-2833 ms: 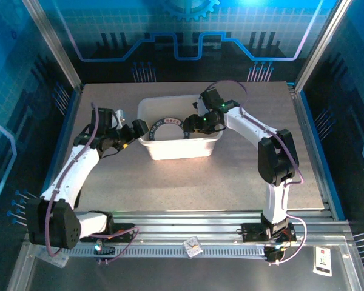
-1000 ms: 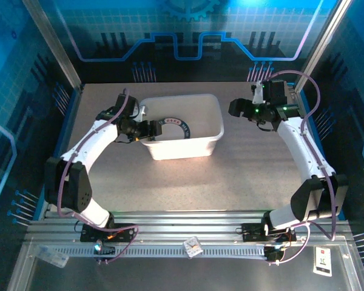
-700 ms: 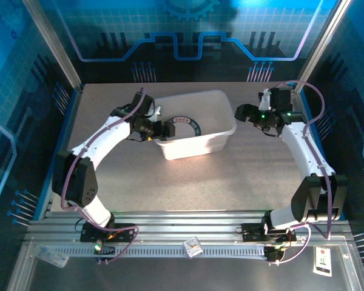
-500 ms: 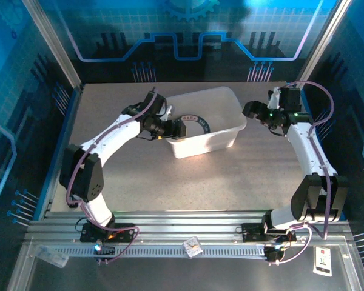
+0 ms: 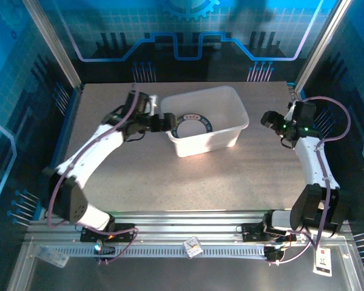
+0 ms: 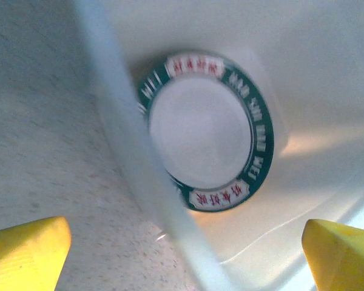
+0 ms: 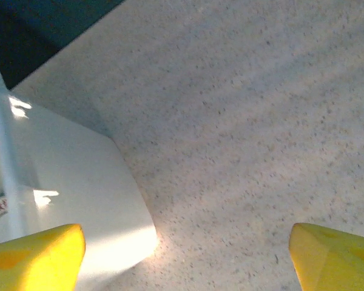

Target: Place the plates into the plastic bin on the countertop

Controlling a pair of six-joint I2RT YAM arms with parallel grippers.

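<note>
Watching from the overhead view, I have the left pincer [image 5: 165,123] at the left end of the plastic bin [image 5: 209,140], which sits skewed on the counter [image 5: 170,182] towards the far side. Through the left wrist camera both yellow fingertips [image 6: 27,251] are spread wide above the bin's rim, with its wall showing below between them, and neither appears to press on it. One dark-rimmed plate [image 5: 192,125] lies flat on the bin floor, close against that same wall. The right pincer [image 5: 268,119] is also spread and carries nothing, off the bin's right end with bare counter below it. My worry is the left arm's exit: if I let it sink while pulling it sideways rather than straight up, a finger could hook the lipped rim and drag or tip the light tub, sliding the plate about. Dipping lower could knock the plate's edge. A careless right arm could shove the skewed corner further round.
</note>
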